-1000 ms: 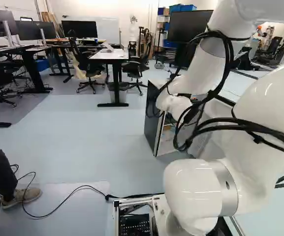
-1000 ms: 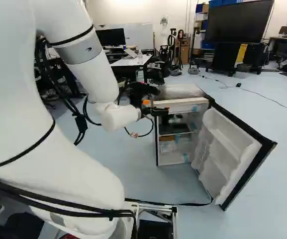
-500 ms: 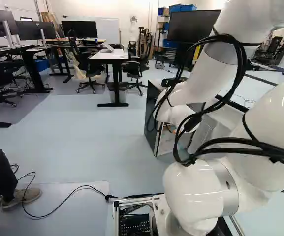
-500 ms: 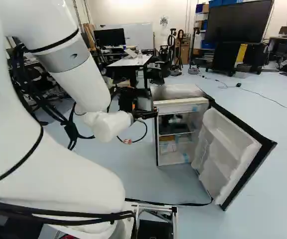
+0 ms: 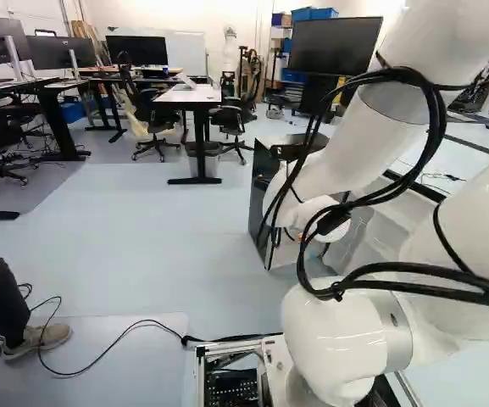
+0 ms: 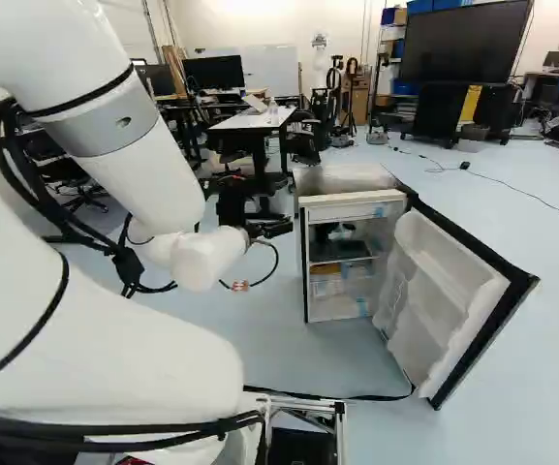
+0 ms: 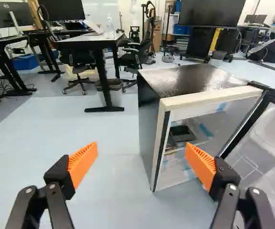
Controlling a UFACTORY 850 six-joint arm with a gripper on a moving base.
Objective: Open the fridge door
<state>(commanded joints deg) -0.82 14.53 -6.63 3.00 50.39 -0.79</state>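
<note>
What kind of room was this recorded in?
Probably a robotics lab or workshop: desks with monitors, office chairs, and a small fridge standing open on the floor before the arm.

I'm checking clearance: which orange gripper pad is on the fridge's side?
The pad seen against the fridge, toward its open door; the other pad is seen against the floor.
</note>
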